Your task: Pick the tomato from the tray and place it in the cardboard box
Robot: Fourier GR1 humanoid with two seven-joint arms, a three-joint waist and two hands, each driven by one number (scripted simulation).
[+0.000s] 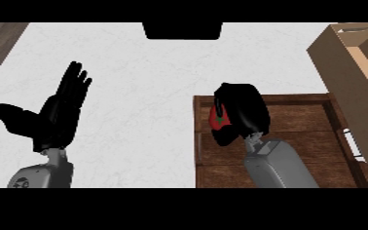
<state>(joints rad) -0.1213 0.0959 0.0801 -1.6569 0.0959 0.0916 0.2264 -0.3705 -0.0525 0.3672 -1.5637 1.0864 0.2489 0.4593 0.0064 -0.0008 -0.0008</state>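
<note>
The right forearm (279,168) comes in from the lower edge and goes up over the wooden tray (305,122), tilted a little toward the left. At its end the right hand (246,108) is bent forward and down, with its back turned to the camera. Its fingers are curled closed around the tomato (218,119), so the hand is not wide at all; it holds the fruit inside the grip. Only a small part of the tomato shows, at the left side of the hand: red skin and a green spot of the stem. The rest is hidden behind the black fingers. The tomato is over the far left part of the tray, close to the tray's left rim. Whether it touches the tray's floor or is lifted from it, I cannot tell from this view.

The cardboard box (343,68) stands at the right edge of the view, beside the far right corner of the tray, well apart from the right hand and the tomato. Only its left wall and a piece of the opening are visible.

The left hand (59,112) rests open over the white surface (144,73) at the left side, fingers straight and pointing away, thumb spread to the left. It holds nothing. The left forearm (43,174) shows only shortly at the lower left corner
</note>
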